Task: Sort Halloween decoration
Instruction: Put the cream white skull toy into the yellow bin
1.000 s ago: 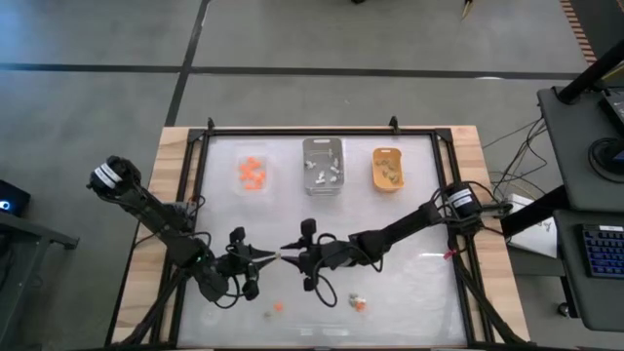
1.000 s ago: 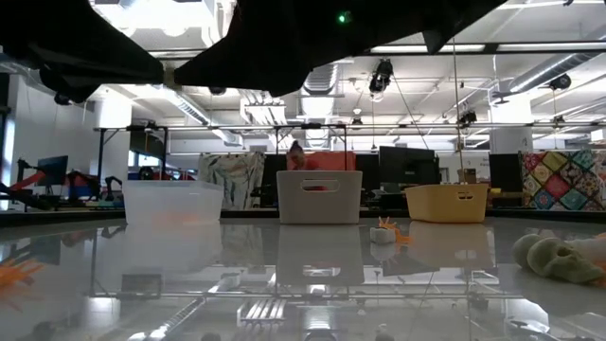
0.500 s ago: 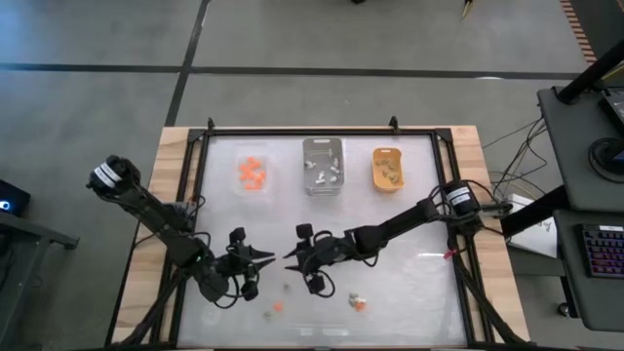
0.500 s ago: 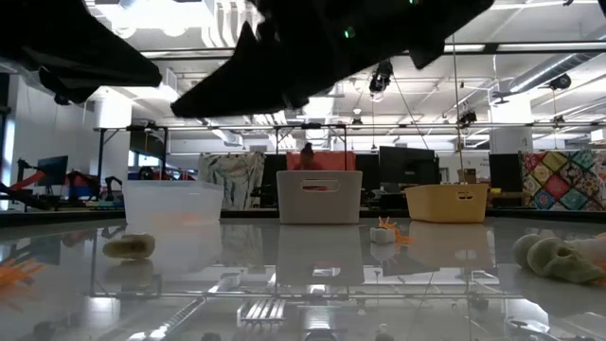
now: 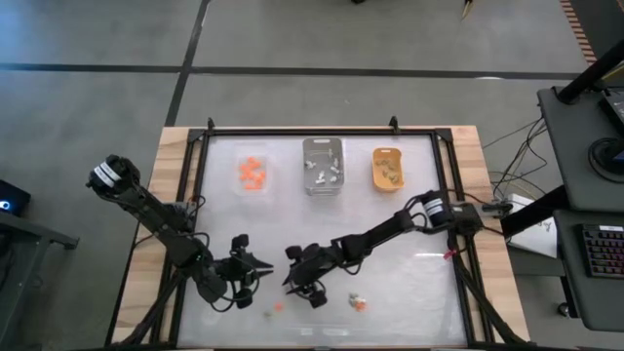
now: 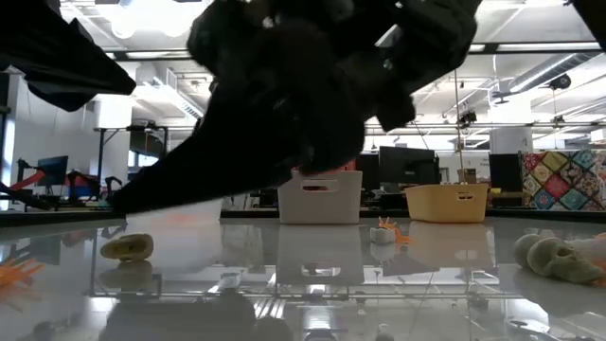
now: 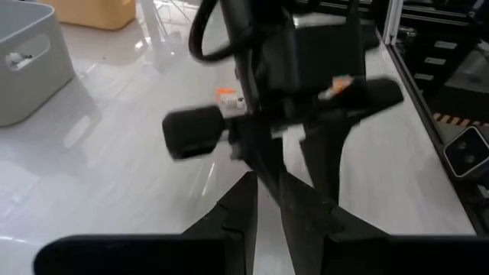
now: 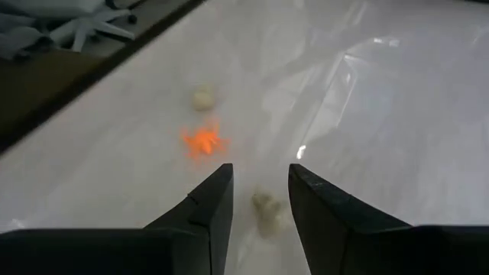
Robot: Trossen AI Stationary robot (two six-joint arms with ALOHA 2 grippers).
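Three loose trinkets lie ahead of the right gripper (image 8: 260, 191) in its wrist view: a tan trinket (image 8: 265, 208) on the glass just at the gap between its fingertips, an orange spiky one (image 8: 204, 140) farther on, and a pale round one (image 8: 202, 98) beyond that. We see this gripper's fingers standing apart, holding nothing. From above it hangs well in front of the grey tray (image 5: 323, 146), toward the table's near edge. More decorations lie sorted beside that tray: orange pieces (image 5: 253, 174) in the clear tray to its left, tan pieces (image 5: 391, 174) in the orange-yellow tray to its right, white pieces (image 5: 327, 172) inside it. We find the left gripper (image 5: 265, 265) in front of the grey tray too, slightly left, fingers drawn almost together with nothing between them.
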